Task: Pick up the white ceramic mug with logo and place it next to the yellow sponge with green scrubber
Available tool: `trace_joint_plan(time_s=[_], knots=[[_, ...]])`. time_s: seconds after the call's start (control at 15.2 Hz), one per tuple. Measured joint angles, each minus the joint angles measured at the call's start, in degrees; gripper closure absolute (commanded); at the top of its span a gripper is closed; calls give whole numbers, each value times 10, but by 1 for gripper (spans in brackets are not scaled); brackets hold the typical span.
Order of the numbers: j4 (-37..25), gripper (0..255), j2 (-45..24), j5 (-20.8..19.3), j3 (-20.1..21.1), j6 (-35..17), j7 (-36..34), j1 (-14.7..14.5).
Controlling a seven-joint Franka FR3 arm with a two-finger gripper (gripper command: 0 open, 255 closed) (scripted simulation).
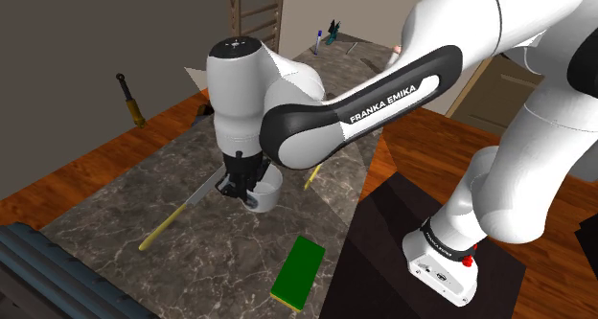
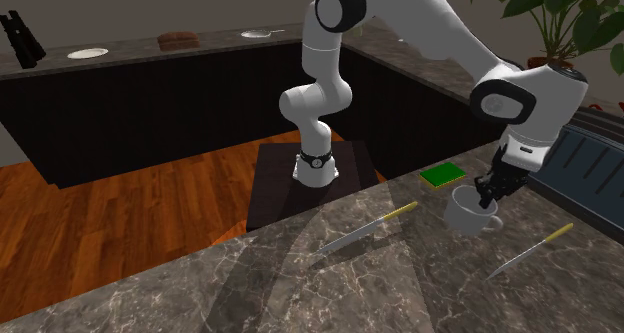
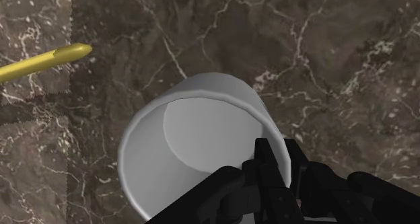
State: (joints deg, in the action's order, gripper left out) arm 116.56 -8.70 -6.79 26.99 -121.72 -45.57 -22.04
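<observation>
Dark marbled bench (image 1: pixel 115 202) (image 2: pixel 200 291) (image 3: pixel 336 41). The white arm (image 1: pixel 316 125) (image 2: pixel 330 91) reaches down over it; the forearm reads "FRANKA EMIKA" in white on a black band in the shoulder view. The mug (image 1: pixel 266 194) (image 2: pixel 465 213) (image 3: pixel 202 142) is plain white, mouth up, with no marking readable on the wall that shows; its handle points to the second exterior view's right. The jaws are narrowed onto the mug's rim, and the two black fingers (image 3: pixel 266 162) pinch the wall, one inside and one outside. Whether the base touches the bench cannot be told. The sponge (image 1: pixel 298 269) (image 2: pixel 441 175), green on top with a yellow edge, lies flat, nearer and to the shoulder view's right of the mug, apart from it. A yellow-handled knife (image 1: pixel 172 221) (image 2: pixel 365 231) (image 3: pixel 47 60) lies on the shoulder view's left of the mug.
</observation>
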Motion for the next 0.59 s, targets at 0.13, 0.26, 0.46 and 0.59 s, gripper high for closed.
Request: trace_joint_plan(time_s=[0.13, 0.26, 0.46, 0.59], knots=[[6, 255, -9, -6, 0, -13, -6, -2], [8, 255, -11, -7, -1, -18, -6, -2], [8, 255, -12, -8, -1, -19, -7, -2], [8, 0, -12, -8, -1, -19, -7, -2]])
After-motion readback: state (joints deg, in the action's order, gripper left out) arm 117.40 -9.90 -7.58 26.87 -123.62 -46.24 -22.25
